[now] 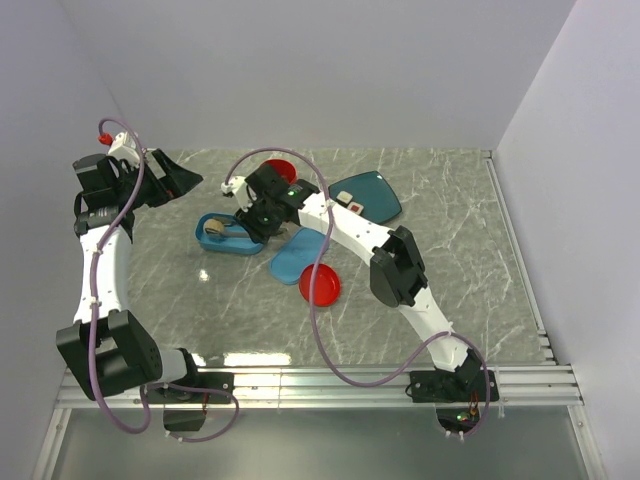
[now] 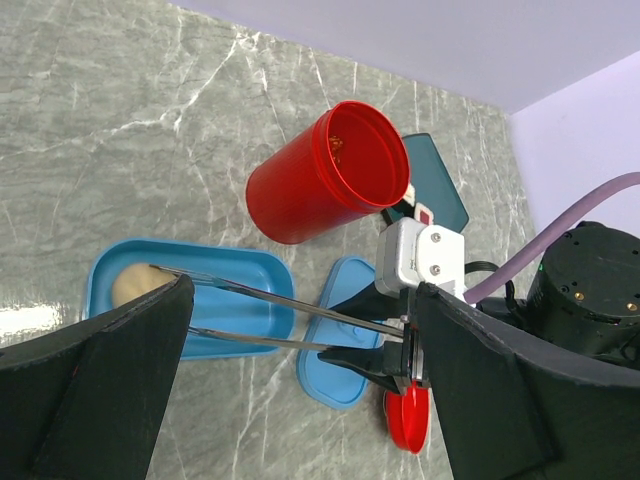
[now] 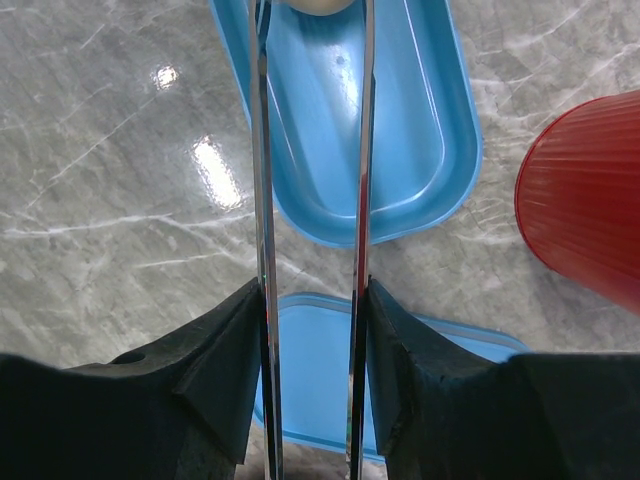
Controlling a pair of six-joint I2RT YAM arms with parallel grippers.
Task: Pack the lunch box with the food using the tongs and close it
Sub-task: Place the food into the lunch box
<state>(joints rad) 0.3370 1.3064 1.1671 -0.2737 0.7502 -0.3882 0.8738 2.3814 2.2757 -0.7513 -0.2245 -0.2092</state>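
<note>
The light-blue lunch box (image 1: 240,247) lies left of centre with a beige ball of food (image 1: 213,231) at its left end. Its lid (image 1: 298,257) lies flat to the right of the box. My right gripper (image 3: 312,300) is shut on the silver tongs (image 3: 262,200), one finger pressing each arm from outside. The tongs' arms stand apart and reach over the box to either side of the ball (image 3: 318,4); whether they touch it I cannot tell. More food (image 1: 352,207) sits on the teal plate (image 1: 375,192). My left gripper (image 1: 175,180) hangs open and empty at the back left.
A red cup (image 1: 280,171) stands upright behind the box. A red round lid (image 1: 321,285) sits near the blue lid's front edge. White walls close the table at the back and both sides.
</note>
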